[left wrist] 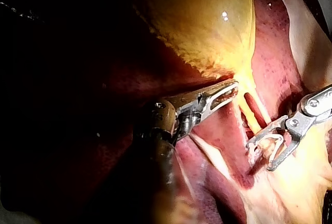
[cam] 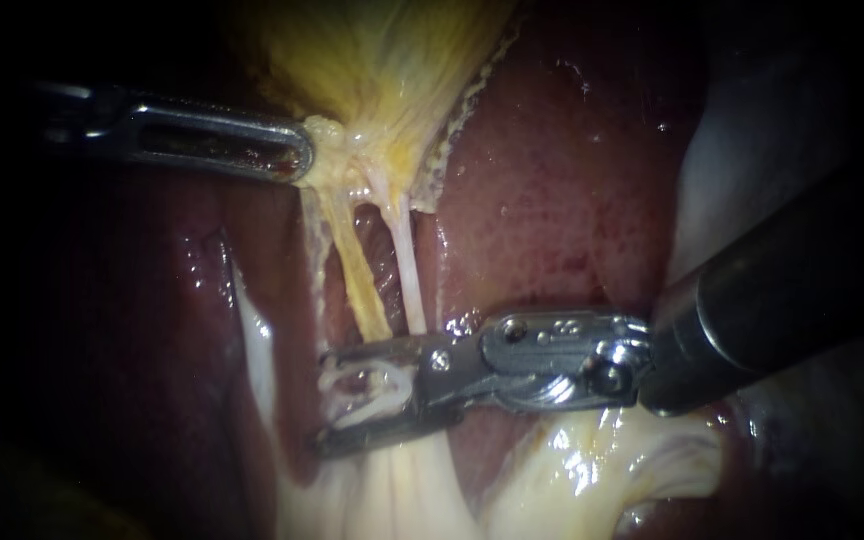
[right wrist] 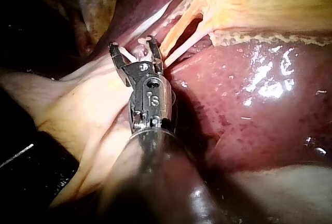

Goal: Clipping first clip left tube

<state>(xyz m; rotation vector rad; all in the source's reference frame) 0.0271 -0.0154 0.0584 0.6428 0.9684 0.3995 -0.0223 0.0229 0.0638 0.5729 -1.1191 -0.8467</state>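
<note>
My left instrument [cam: 300,158] comes in from the left, its jaws shut on the gallbladder [cam: 372,60] at its narrow lower end, holding it taut. Two tubes run down from there: the yellow left tube [cam: 357,275] and the thin white right tube [cam: 407,270]. My right instrument [cam: 320,400] lies across the foot of the left tube. Its jaws stand apart and carry a white clip [cam: 372,392] seated against both. The left wrist view shows the same jaws [left wrist: 259,156] and clip [left wrist: 267,143] around pale tissue. In the right wrist view the jaws [right wrist: 132,43] straddle the tube's base.
Dark red liver [cam: 552,200] lies behind and to the right of the tubes. Pale glistening tissue [cam: 592,460] bulges under my right instrument's wrist. A pale band [cam: 252,340] runs down left of the jaws.
</note>
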